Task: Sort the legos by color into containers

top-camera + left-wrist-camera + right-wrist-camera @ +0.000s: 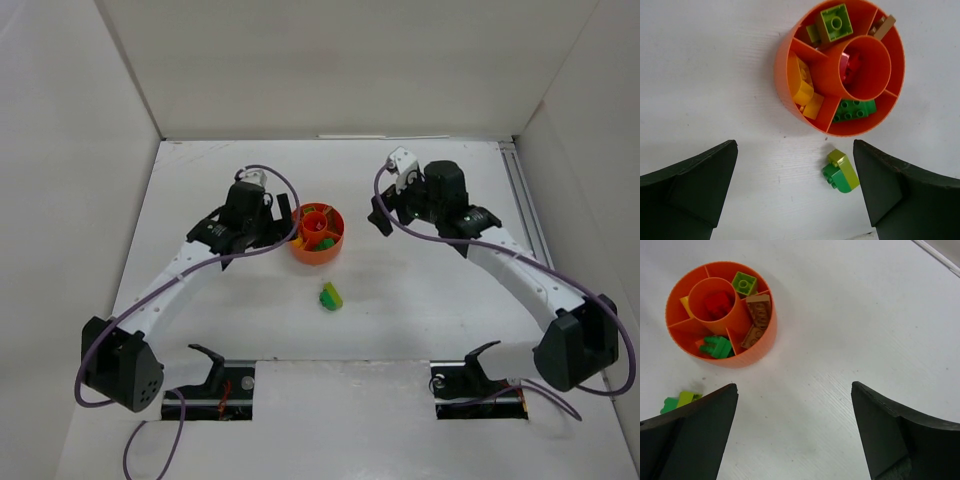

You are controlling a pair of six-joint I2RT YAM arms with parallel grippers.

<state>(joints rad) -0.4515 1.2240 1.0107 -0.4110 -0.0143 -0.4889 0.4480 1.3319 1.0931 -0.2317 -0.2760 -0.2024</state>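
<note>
**Left gripper** [795, 150]: fingers wide apart, nothing held. It hangs just left of the dish.

**Dish** [315, 256]: sits mid-table [420, 300] between the two grippers. Its ring sections hold sorted legos, with red ones in the cup [875, 55].

**Stack** [330, 296]: a green and lime pair lying on the table just in front of the dish, clear of its wall. It is the only lego outside the dish.

**Right gripper** [794, 387]: fingers wide apart, empty, right of the dish and farther from the stack.

**Step in hand (judgement):** pick up the stack.
- The left gripper is better placed, but the stack lies off-centre, near its right finger.
- It should centre over the stack, come straight down and close across the flat sides, keeping clear of the dish wall.
- Being two colours, the pair probably needs splitting before it is dropped.

**Views:**
- Left wrist shows the yellow bricks [802, 90] plainly, but only an end of the tan ones.
- Right wrist shows the tan bricks [757, 315] in full, while the yellow is a sliver behind the cup.
- Top view alone shows how both arms stand.
</note>
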